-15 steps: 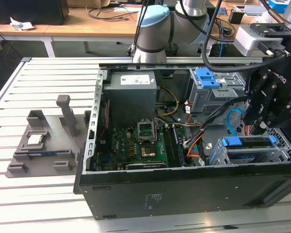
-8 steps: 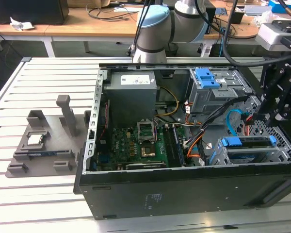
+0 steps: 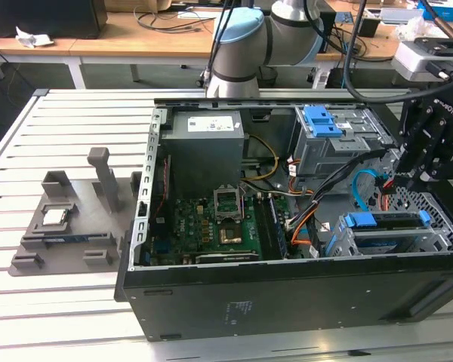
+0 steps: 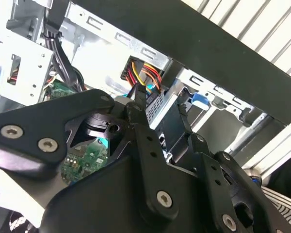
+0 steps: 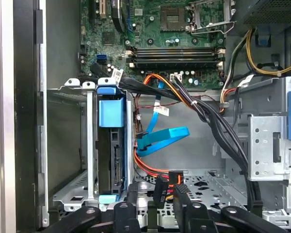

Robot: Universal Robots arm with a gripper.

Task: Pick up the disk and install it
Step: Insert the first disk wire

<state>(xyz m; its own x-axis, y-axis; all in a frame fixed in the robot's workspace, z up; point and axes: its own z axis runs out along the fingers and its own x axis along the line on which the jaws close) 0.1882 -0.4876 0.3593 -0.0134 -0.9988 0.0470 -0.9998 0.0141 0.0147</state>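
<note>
Grey slatted worktop [image 3: 75, 121] carrying the open computer case [image 3: 287, 294], exterior view; the hand [image 3: 417, 179] hangs over the case's end at the exterior view's right; just below it the disk [image 3: 391, 223] lies in its bay, blue rails at both ends, not in the hand's grasp; the drive cage [image 3: 336, 139] with its blue latch stands further back; the processor chip [image 3: 55, 217] rests on a grey fixture [image 3: 68, 245], well apart at the exterior view's left.

Second wrist view: the hand [image 4: 160, 104] with fingers [image 4: 138, 126] parted and, as far as I can see, gripping nothing; a plug with red, yellow and orange wires [image 4: 141, 75] sits just beyond the tips.

First wrist view: the disk [image 5: 110, 150] sits in the bay beside the case wall, one blue rail end toward the motherboard [image 5: 174, 39]; the hand [image 5: 157, 194] is beside the bay, a black connector [image 5: 162, 187] between its fingertips; touching or apart, I cannot tell.

I judge the pick-up done and the installing step in hand, the disk seated or nearly so; any further move calls for fine alignment and clearance from the cables [image 5: 208, 116].
</note>
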